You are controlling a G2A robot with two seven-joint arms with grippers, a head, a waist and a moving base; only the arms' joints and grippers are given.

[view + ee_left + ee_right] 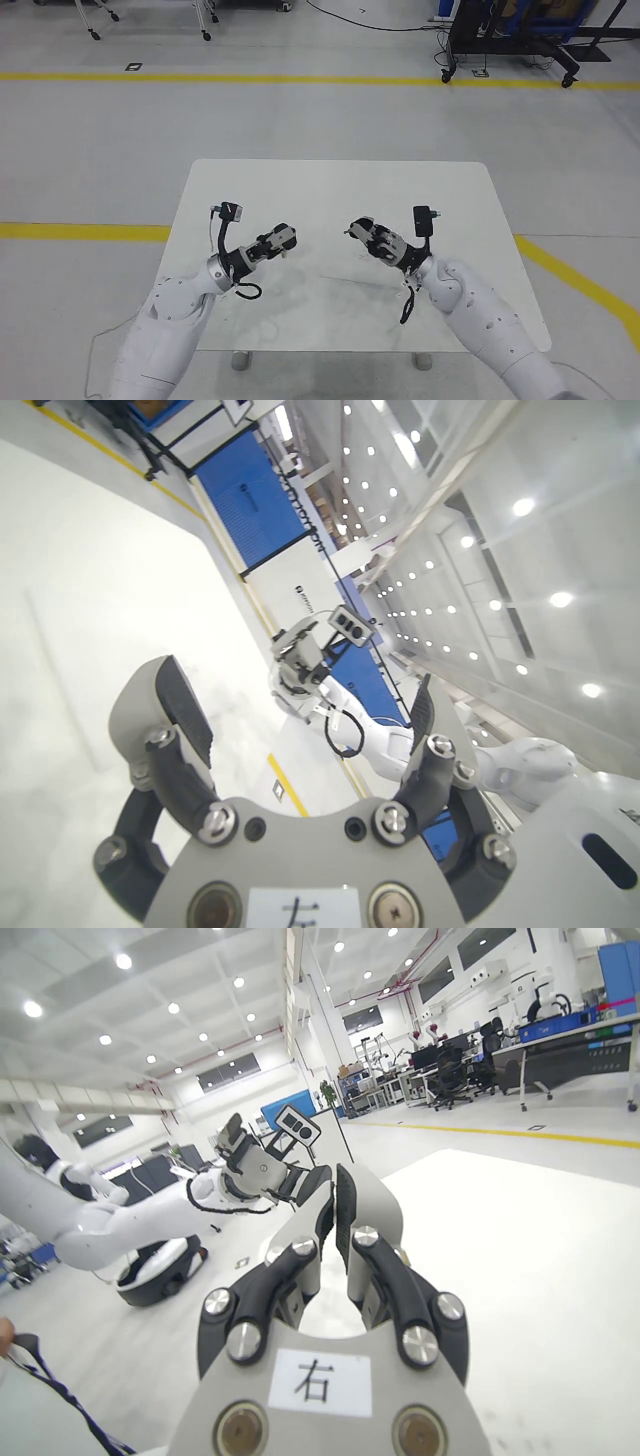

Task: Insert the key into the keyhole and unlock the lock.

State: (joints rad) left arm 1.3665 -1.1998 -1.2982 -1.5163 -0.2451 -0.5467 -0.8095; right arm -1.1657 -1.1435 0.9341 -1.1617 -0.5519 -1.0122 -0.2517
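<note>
My left gripper (pixel 297 680) is open, and nothing sits between its ribbed pads (pixel 182 710). From above, it (pixel 287 238) hovers over the left half of the white table (pixel 330 185). My right gripper (pixel 334 1198) is shut, pads pressed together with a small thin thing held between them. In the top view it (pixel 357 229) hangs over the table's right half. The two grippers point at each other across the table's middle, a short gap apart. Each wrist view catches the other arm's gripper farther off: the right gripper (pixel 295 645) and the left gripper (pixel 235 1133).
The tabletop is bare white with rounded corners (pixel 478 170). Around it is grey floor with yellow lines (pixel 300 78). Wheeled stands (pixel 510 45) are parked far behind the table.
</note>
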